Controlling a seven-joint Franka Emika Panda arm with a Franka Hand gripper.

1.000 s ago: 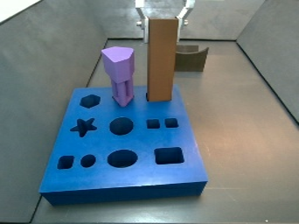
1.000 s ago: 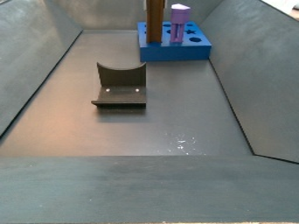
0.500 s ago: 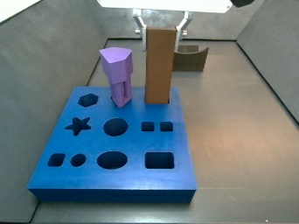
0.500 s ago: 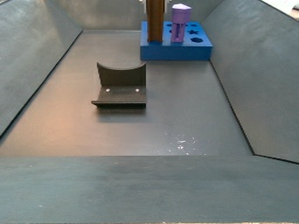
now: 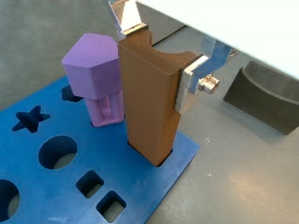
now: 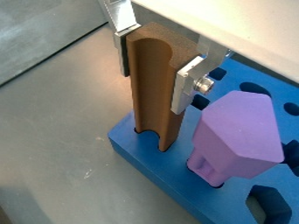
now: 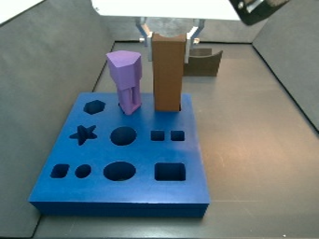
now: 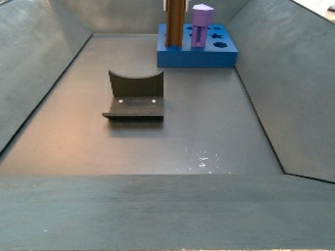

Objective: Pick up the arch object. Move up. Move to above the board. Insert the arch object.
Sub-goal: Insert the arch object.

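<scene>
The arch object is a tall orange-brown column standing upright in a hole at the far edge of the blue board. It shows in both wrist views and in a side view. My gripper is shut on its scooped top, one finger plate on each side, as both wrist views show. The board also shows in three other views. A purple post stands in the board beside the column.
The dark fixture with a scooped top stands on the grey floor away from the board, behind it in a side view. Grey sloping walls enclose the floor. Several board holes near the front stand open.
My gripper has moved a little sideways with the arch object, and the column still stands in the board. The board's front has shifted slightly.
</scene>
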